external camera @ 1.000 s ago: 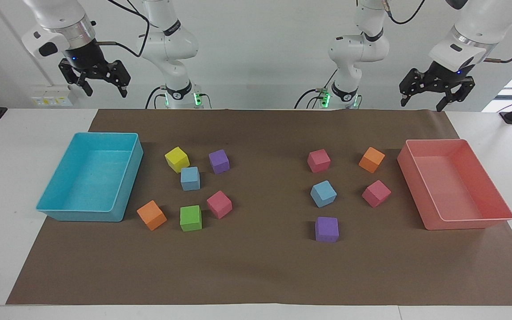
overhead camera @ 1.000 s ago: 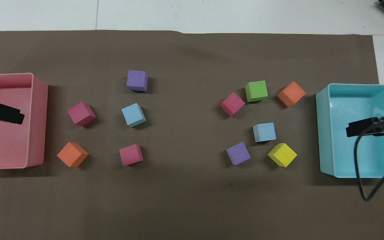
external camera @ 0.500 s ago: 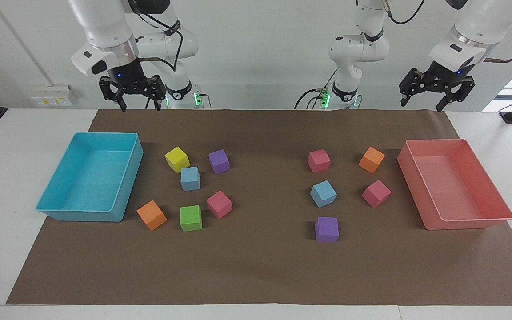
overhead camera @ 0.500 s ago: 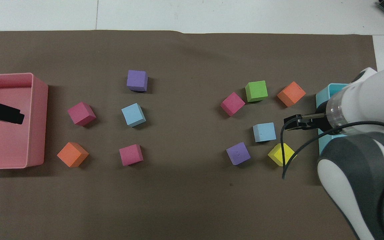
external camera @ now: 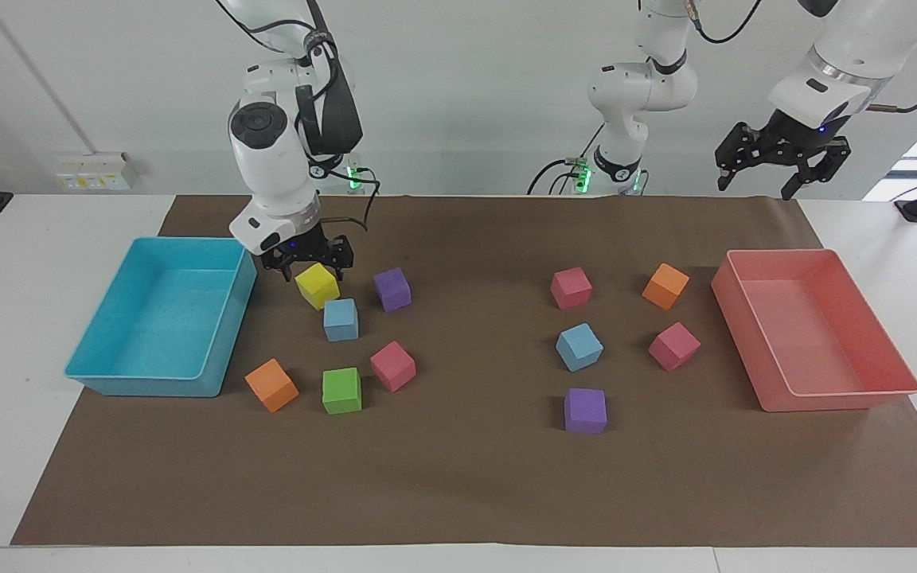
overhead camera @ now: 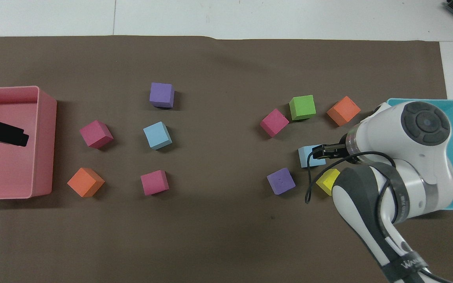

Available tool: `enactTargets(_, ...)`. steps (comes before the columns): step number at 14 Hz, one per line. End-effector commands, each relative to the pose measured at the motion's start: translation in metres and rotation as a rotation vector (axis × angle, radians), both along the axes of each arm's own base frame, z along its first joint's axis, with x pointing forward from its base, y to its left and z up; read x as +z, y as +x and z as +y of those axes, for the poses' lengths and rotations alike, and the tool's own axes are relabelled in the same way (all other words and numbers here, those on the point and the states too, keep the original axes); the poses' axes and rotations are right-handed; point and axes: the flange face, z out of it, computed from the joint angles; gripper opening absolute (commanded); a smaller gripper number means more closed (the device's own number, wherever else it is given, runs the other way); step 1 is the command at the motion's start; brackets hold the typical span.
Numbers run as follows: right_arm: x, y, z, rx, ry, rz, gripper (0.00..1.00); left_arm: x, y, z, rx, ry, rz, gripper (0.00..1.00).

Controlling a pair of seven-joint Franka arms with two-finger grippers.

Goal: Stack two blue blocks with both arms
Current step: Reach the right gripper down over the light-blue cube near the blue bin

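right gripper (external camera: 308, 266) swung down from turquoise tray's (external camera: 108, 372) end, fingers apart, above blue block, yellow cube (external camera: 317, 286) at its 5 o'clock, ungrasped. left gripper (external camera: 781, 159) waits, fingers apart.

Two white jointed arms are seen, each banded in black at the joints. A dark grey panel and a round grey cap are carried on the right arm (overhead camera: 407, 157). Black cables are looped along both. Black grippers are fitted; green lights are lit at both bases.
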Motion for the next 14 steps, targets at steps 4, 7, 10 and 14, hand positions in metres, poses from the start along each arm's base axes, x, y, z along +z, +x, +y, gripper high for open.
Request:
enactTargets(4, -0.048, 0.004, 0.004, -0.086, 0.031, -0.014, 1.0, 0.001, -0.008, 0.004, -0.004, 0.007, 0.002, 1.0)
enactTargets(7, -0.068, 0.011, 0.007, -0.11, 0.058, -0.02, 1.0, 0.001, -0.008, 0.004, -0.004, 0.007, 0.002, 1.0)
enactTargets(10, -0.081, 0.012, 0.015, -0.096, 0.06, -0.032, 1.0, 0.001, -0.008, 0.005, -0.002, 0.007, 0.002, 1.0)
enactTargets(14, -0.093, 0.009, 0.022, -0.051, 0.059, -0.036, 1.0, 0.001, -0.008, 0.005, -0.002, 0.007, 0.002, 1.0)
